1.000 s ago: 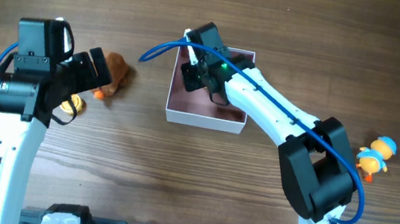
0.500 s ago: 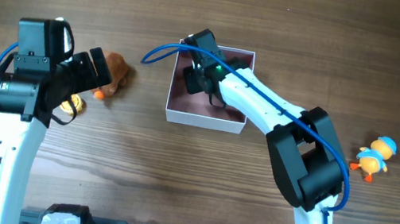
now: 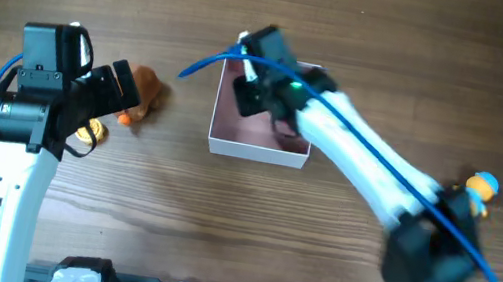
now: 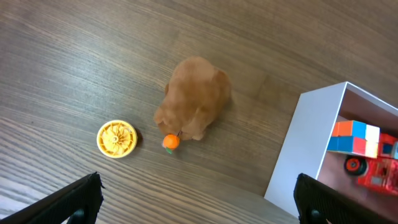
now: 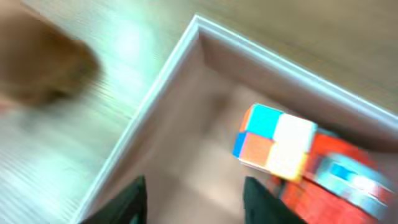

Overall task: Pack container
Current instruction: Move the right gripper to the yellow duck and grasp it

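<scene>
The wooden table (image 3: 214, 247) bears everything. The right arm (image 3: 360, 158) is what differs from half a second ago: then it was sharp and bent, its elbow well short of the duck toy (image 3: 483, 184). Now it is a blurred streak stretched out across the right side, and its lower part covers some of that duck. Its wrist has risen a little. The left arm (image 3: 16, 154) stands as it did.

The container (image 3: 255, 152) sits at the middle of the table, where it was before, just right of the brown plush toy (image 3: 146, 92). It lies flat with its open side up. It is about square, so no long axis can be told, and its walls run in line with the overhead picture's edges.

The right gripper (image 5: 196, 199) hangs over the container's far left corner, fingers spread with nothing between them. The left gripper (image 4: 196, 178) is spread wide above the plush, apart from it.

Inside the container a colour cube (image 4: 354, 137) touches a red truck (image 4: 373, 175). A yellow disc (image 4: 116, 138) lies near the plush, and a small orange ball (image 4: 170, 142) sits against its edge.
</scene>
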Tool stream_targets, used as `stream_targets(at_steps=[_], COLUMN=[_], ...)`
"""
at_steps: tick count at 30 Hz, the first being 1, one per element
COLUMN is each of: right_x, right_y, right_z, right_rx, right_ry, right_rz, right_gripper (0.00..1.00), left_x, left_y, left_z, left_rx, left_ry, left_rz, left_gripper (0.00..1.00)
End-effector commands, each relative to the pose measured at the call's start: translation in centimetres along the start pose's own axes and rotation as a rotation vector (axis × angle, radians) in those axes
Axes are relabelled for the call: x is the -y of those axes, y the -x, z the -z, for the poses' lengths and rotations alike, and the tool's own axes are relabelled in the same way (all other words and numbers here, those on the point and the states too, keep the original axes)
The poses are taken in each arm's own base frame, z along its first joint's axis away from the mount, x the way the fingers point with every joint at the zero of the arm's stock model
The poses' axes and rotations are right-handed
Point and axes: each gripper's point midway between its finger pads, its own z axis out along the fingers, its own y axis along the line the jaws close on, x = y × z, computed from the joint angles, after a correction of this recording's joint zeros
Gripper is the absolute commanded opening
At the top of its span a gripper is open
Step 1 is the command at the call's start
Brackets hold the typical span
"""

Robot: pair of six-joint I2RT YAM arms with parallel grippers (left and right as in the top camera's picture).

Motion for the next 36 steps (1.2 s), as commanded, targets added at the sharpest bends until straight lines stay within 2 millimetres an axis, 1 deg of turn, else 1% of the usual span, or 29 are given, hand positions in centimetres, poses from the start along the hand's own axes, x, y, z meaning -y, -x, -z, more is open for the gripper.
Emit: stream_targets(at_steps=[1,2,3,4,5,6,7,8,9,10,11,12,13,14,15,18,21,23,26,28,30,31,33,35,36], right_x=[5.3,6.7,9.1,13.0,16.2,21.1,23.7,27.1,29.1,31.1,32.2,32.9,33.8,34.3,34.8,35.2,35.4,35.3,35.3,35.4,35.4,35.4,35.4,35.2,35.2], right_y=[3.2,2.9,2.0,0.1,-2.0,-5.7,-8.2,-11.5,-13.9,-16.7,-18.6,-19.6,-21.3,-22.5,-24.1,-27.7,-30.1,-31.3,-32.3,-32.6,-32.5,-32.5,-32.5,-32.3,-32.2], right_z=[10.9,12.3,14.3,16.9,18.7,20.9,22.0,23.0,23.2,23.0,22.5,22.0,20.8,19.8,18.3,14.2,11.0,9.7,8.2,7.8,7.8,7.8,7.7,7.6,7.6], right_rx=[0.188,0.194,0.198,0.190,0.171,0.126,0.089,0.043,0.011,-0.031,-0.059,-0.075,-0.104,-0.124,-0.160,-0.263,-0.320,-0.355,-0.385,-0.393,-0.391,-0.391,-0.389,-0.384,-0.381], right_ry=[-0.086,-0.104,-0.137,-0.204,-0.266,-0.368,-0.419,-0.491,-0.529,-0.566,-0.584,-0.585,-0.568,-0.553,-0.537,-0.521,-0.509,-0.500,-0.490,-0.487,-0.488,-0.487,-0.482,-0.467,-0.460], right_rz=[-0.242,-0.299,-0.390,-0.534,-0.655,-0.819,-0.914,-1.016,-1.079,-1.166,-1.214,-1.226,-1.247,-1.273,-1.296,-1.307,-1.321,-1.329,-1.337,-1.339,-1.340,-1.339,-1.341,-1.344,-1.345], right_gripper=[0.99,1.00,1.00,1.00,1.00,1.00,1.00,1.00,1.00,1.00,1.00,1.00,1.00,1.00,1.00,1.00,1.00,1.00,1.00,0.99,0.90,0.74,0.47,0.28,0.22], left_x=[-0.2,-0.2,-0.2,-0.2,-0.1,-0.1,-0.1,-0.1,-0.1,-0.1,-0.1,-0.1,-0.2,-0.2,-0.2,-0.2,-0.2,-0.2,-0.2,-0.2,-0.2,-0.2,-0.2,-0.2,-0.2], left_y=[0.4,0.4,0.4,0.4,0.4,0.4,0.4,0.4,0.4,0.4,0.4,0.4,0.4,0.4,0.4,0.4,0.3,0.2,0.2,0.2,0.3,0.2,0.2,0.2,0.2], left_z=[0.3,0.3,0.3,0.3,0.3,0.3,0.3,0.3,0.3,0.3,0.3,0.3,0.3,0.3,0.3,0.3,0.3,0.3,0.3,0.3,0.3,0.3,0.3,0.3,0.3], left_rx=[0.015,0.015,0.015,0.015,0.015,0.015,0.015,0.015,0.014,0.014,0.014,0.014,0.015,0.014,0.014,0.015,0.011,0.009,0.009,0.008,0.009,0.009,0.008,0.009,0.008], left_ry=[0.002,0.002,0.002,0.002,0.002,0.002,0.001,0.002,0.001,0.001,0.001,0.001,0.002,0.002,0.002,0.002,0.003,0.004,0.004,0.004,0.004,0.004,0.004,0.004,0.004], left_rz=[0.023,0.023,0.023,0.023,0.023,0.023,0.023,0.023,0.023,0.023,0.023,0.022,0.023,0.023,0.023,0.023,0.023,0.023,0.023,0.023,0.023,0.023,0.023,0.023,0.023], left_gripper=[1.00,1.00,1.00,1.00,1.00,1.00,1.00,1.00,1.00,1.00,1.00,1.00,1.00,1.00,1.00,1.00,1.00,1.00,1.00,1.00,1.00,1.00,1.00,1.00,1.00])
